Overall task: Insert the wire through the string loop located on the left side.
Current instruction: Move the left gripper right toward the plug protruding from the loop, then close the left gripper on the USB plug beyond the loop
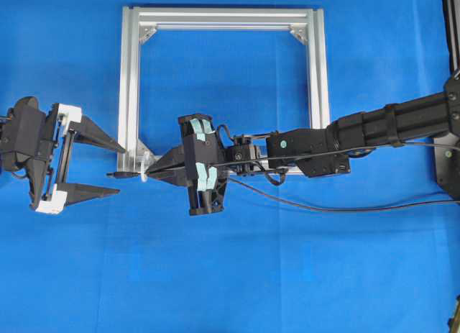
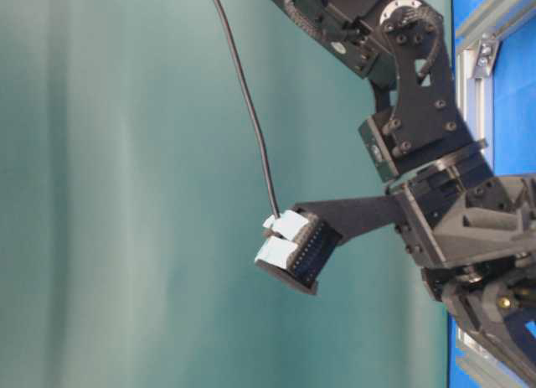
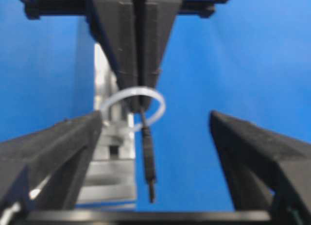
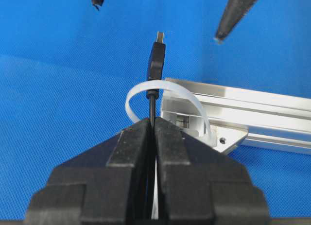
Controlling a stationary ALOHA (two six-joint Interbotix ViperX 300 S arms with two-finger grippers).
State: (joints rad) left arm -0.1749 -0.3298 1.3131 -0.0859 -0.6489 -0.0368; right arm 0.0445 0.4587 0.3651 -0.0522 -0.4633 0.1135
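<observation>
My right gripper [image 4: 153, 124] is shut on the thin black wire [image 4: 152, 106] just behind its plug [image 4: 156, 60]. The wire runs through the whitish string loop [image 4: 141, 89] at the frame's near left corner, and the plug sticks out on the far side. In the left wrist view the plug [image 3: 149, 157] hangs between my left gripper's [image 3: 156, 137] wide-open fingers [image 3: 53, 152], touching neither. From overhead, the left gripper [image 1: 119, 170] stands open just left of the plug [image 1: 122, 175] and loop [image 1: 146, 167], with the right gripper [image 1: 154, 173] right of them.
The silver aluminium frame [image 1: 129, 74] lies flat on the blue cloth, and the loop is fixed at its lower left corner. The wire trails right under the right arm [image 1: 374, 128] towards the table's right edge. In the table-level view the wire [image 2: 251, 120] runs up from that arm's wrist.
</observation>
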